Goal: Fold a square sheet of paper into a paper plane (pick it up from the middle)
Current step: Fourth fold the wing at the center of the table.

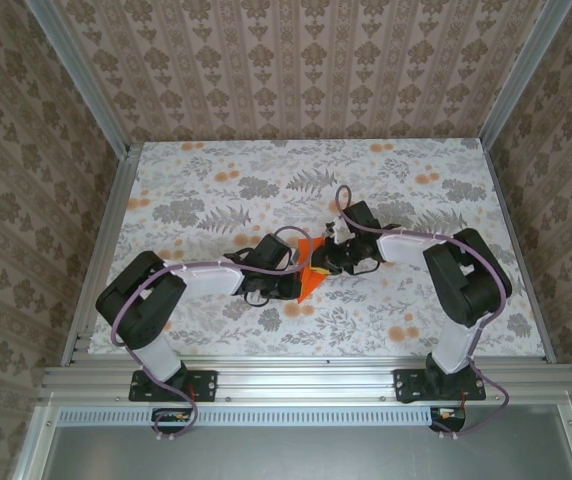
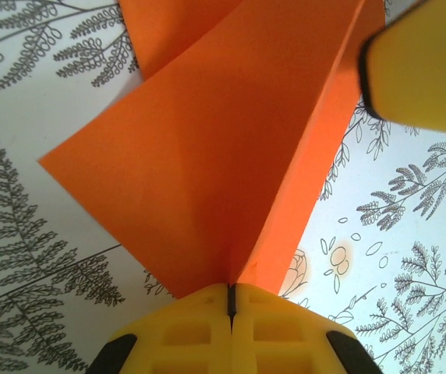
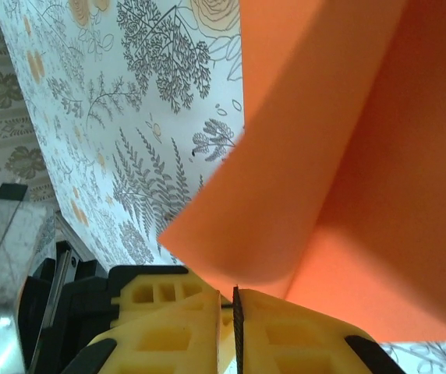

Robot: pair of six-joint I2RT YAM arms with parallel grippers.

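Near the middle of the floral surface (image 1: 206, 200), the orange paper plane (image 1: 310, 276) was held between both arms, one pointed corner aimed toward the near edge. The left hand (image 2: 231, 300) was clamped tight on the centre crease, the flaps spreading away from it. The right hand (image 3: 235, 300) was narrowed onto a curled fold of the same paper, one yellow finger (image 2: 422, 66) just beside the plane's edge.
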